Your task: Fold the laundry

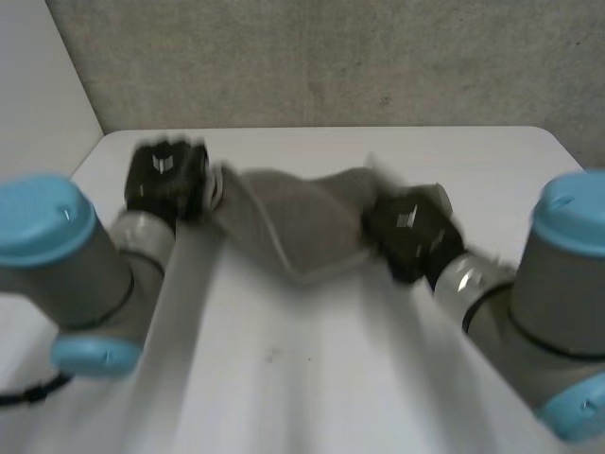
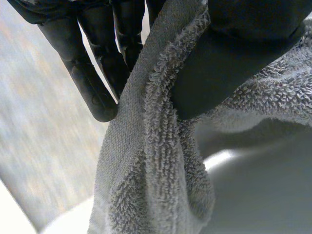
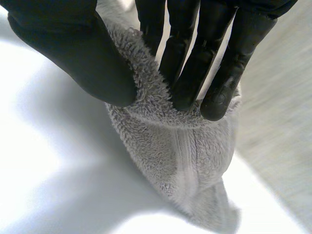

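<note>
White table [image 1: 312, 378], grey terry towel [image 1: 293, 222] strung between two black hands.
Tabletop runs broad beneath both arms; over its far middle the towel sags from one hand to the other, a loose fold hanging toward the surface. Left hand [image 1: 165, 180] grips one end, the cloth's edge pinched between its thumb [image 2: 219, 63] and fingers [image 2: 85, 73]. Right hand [image 1: 406, 227] grips the other end likewise, a bunched edge squeezed between thumb [image 3: 83, 58] and fingertips [image 3: 214, 105], the rest drooping past them toward the table.
</note>
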